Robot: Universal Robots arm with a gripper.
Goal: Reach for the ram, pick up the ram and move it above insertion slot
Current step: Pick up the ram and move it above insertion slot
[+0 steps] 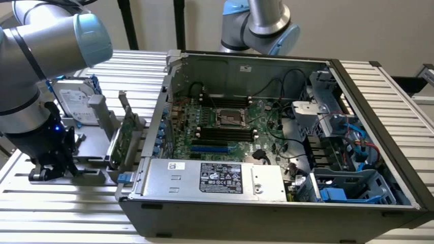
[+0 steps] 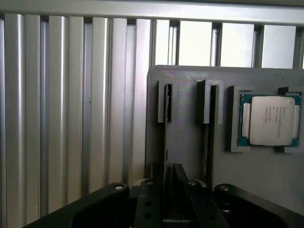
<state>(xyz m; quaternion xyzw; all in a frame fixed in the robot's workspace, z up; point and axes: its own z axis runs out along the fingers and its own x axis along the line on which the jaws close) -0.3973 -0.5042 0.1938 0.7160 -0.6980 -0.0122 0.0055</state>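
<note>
Hand (image 1: 53,170) sits low at the exterior view's left, over a grey holder (image 1: 91,155) on the bench (image 1: 68,208), right above the ram (image 2: 166,123), which stands on edge in a groove; whether it grips, I cannot tell. Further right, the black slots (image 1: 227,134) lie inside the open case (image 1: 271,223).

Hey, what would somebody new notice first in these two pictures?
The open computer case sits mid-frame in the exterior view, its green motherboard bare inside. At that view's left the arm's gripper hangs low over a grey holder. The wrist view shows a silver processor chip lying in that holder beside two ram sticks standing edge-on.
</note>
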